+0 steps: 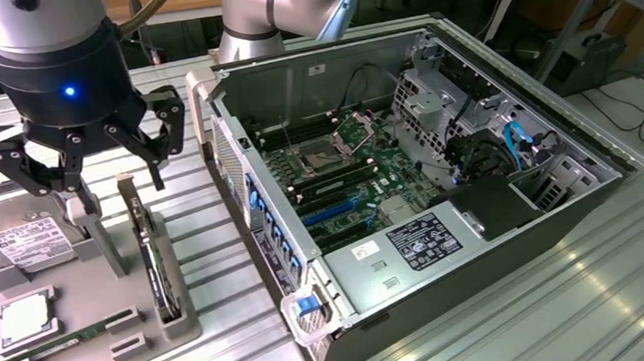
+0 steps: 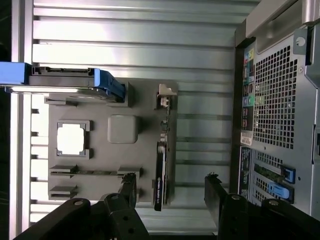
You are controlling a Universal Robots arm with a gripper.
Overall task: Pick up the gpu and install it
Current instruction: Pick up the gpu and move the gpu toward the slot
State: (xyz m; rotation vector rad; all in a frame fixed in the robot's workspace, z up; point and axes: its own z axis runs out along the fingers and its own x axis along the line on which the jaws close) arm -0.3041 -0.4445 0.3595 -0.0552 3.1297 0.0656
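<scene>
One gripper (image 1: 94, 178) hangs with its jaws spread wide and holding nothing, above the gray tray (image 1: 137, 337). In the exterior view the gpu (image 1: 147, 248) is at about 5 o'clock of the gripper, standing on edge in a tray slot. That probably leaves its top edge free for a pinch from above. In the wrist view the gpu (image 2: 161, 170) falls between the two fingers (image 2: 129, 182), nearer one, with no contact visible. The hard drive (image 1: 23, 237) and a gray post (image 1: 89, 245) stand at 9 o'clock of the gpu, so that side looks tight. At 3 o'clock a strip of ribbed table (image 1: 207, 269) lies bare before the pc case (image 1: 422, 250) wall. The case lies on its side, panel off, motherboard (image 1: 345, 178) facing up, likely for top-down insertion. Its rim is the edge to clear.
</scene>
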